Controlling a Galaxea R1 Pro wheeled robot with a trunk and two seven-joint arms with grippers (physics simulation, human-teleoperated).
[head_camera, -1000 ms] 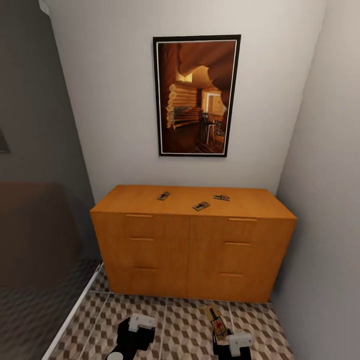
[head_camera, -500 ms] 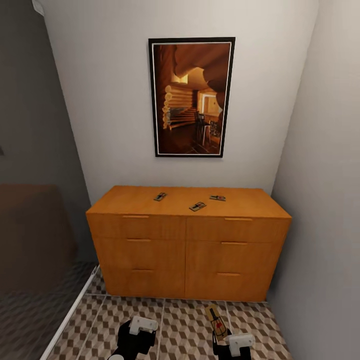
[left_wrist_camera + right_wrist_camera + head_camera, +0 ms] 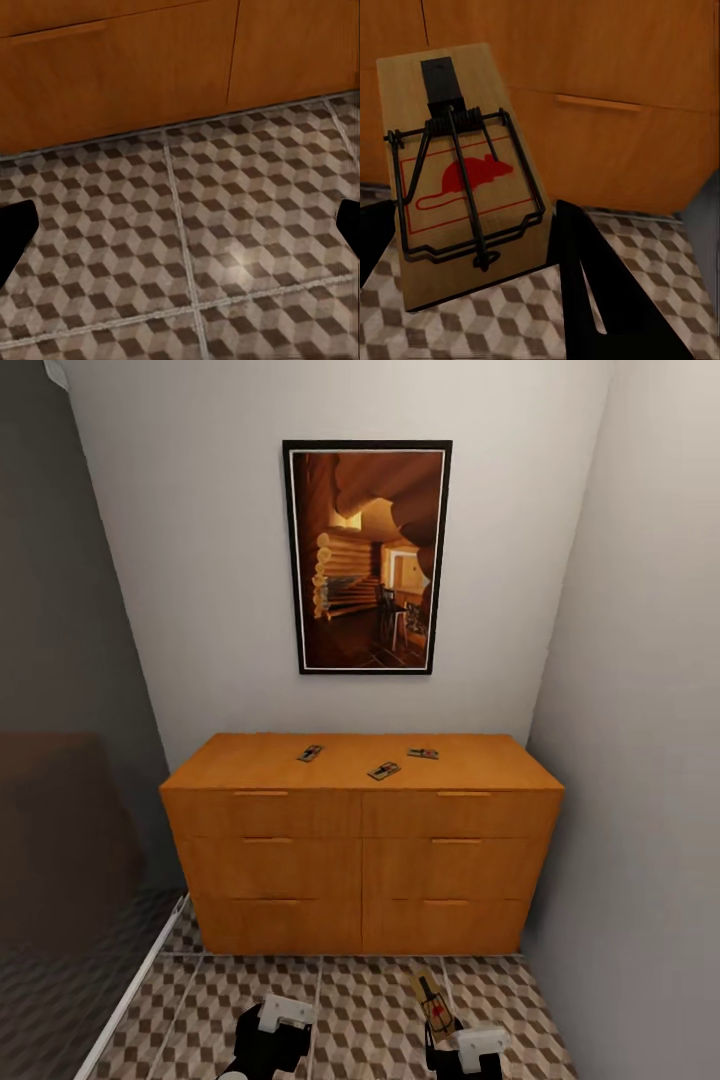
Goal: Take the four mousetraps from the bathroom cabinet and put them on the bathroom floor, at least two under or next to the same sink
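Note:
The orange-brown cabinet [image 3: 360, 855] stands against the far wall. Three mousetraps lie on its top: one on the left [image 3: 310, 753], one in the middle [image 3: 383, 770], one on the right [image 3: 422, 753]. My right gripper [image 3: 441, 1028], low over the patterned bathroom floor [image 3: 350, 990], is shut on a fourth mousetrap [image 3: 433, 1000]. Up close, that mousetrap [image 3: 465, 180] shows a red mouse print and a black wire bar, with a black finger [image 3: 585, 285] beside it. My left gripper [image 3: 268, 1032] is open and holds nothing, its fingertips [image 3: 11, 232] wide apart over the tiles [image 3: 225, 225].
A framed picture [image 3: 366, 557] hangs above the cabinet. A grey wall [image 3: 640, 760] runs close on the right. On the left, a white threshold strip [image 3: 130, 990] borders a darker floor, with a dark brown block [image 3: 60, 830] behind it.
The whole picture has shifted left and the cabinet looks slightly smaller, so the camera has moved. Both grippers keep their places in the view, the right still holding its mousetrap.

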